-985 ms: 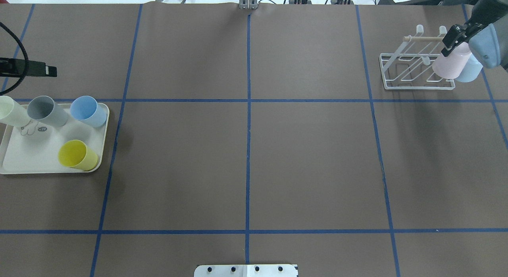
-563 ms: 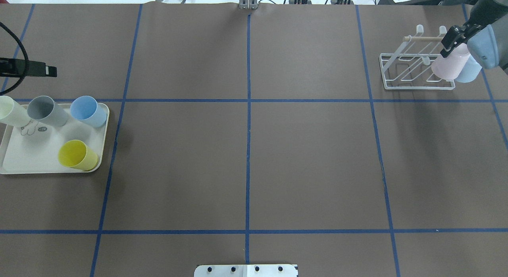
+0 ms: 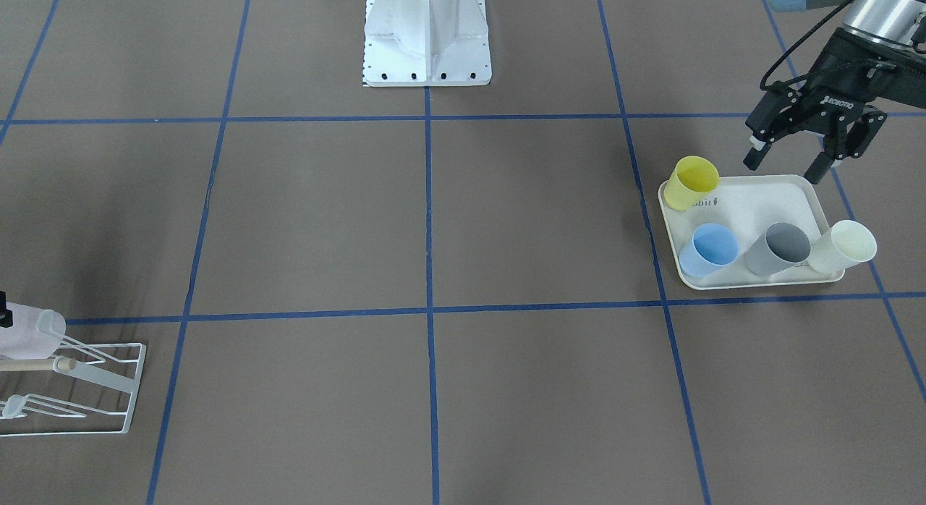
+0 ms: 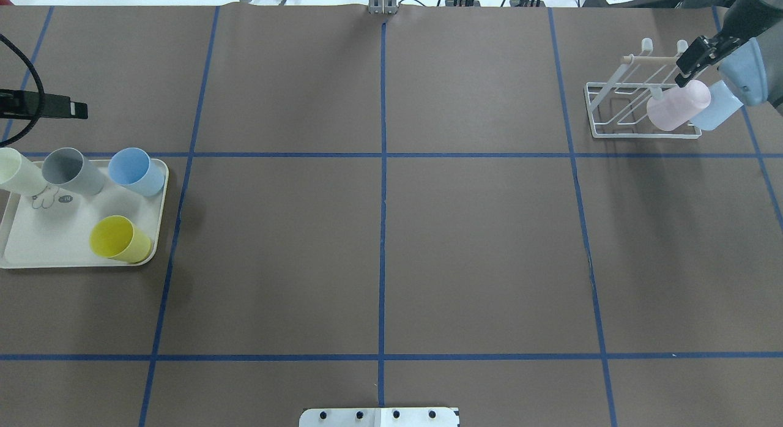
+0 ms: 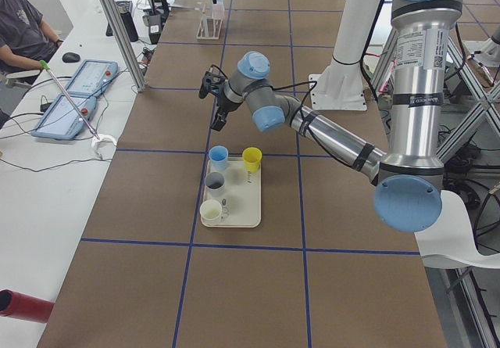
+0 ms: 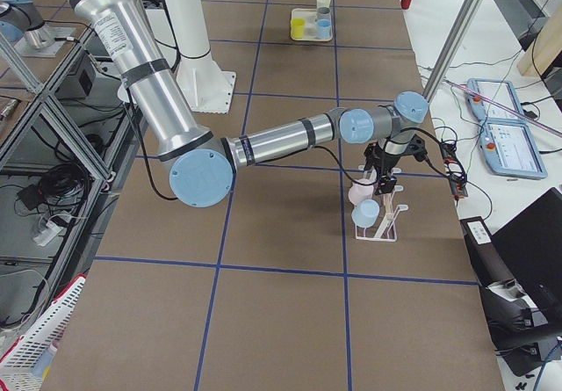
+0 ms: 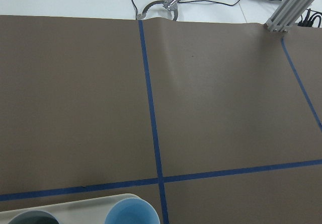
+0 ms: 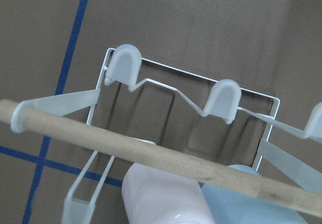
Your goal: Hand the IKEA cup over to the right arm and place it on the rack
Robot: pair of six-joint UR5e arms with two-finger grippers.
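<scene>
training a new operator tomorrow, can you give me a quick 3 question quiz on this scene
1. How many cups stand on the tray?
2. True or false: the left gripper is holding a cup.
3. What sits right beside the pink cup at the rack?
A. a yellow cup
B. a pale blue cup
C. a grey cup

Key
1. Four.
2. False: its fingers are apart with nothing between them, above the tray's edge.
3. B.
</scene>
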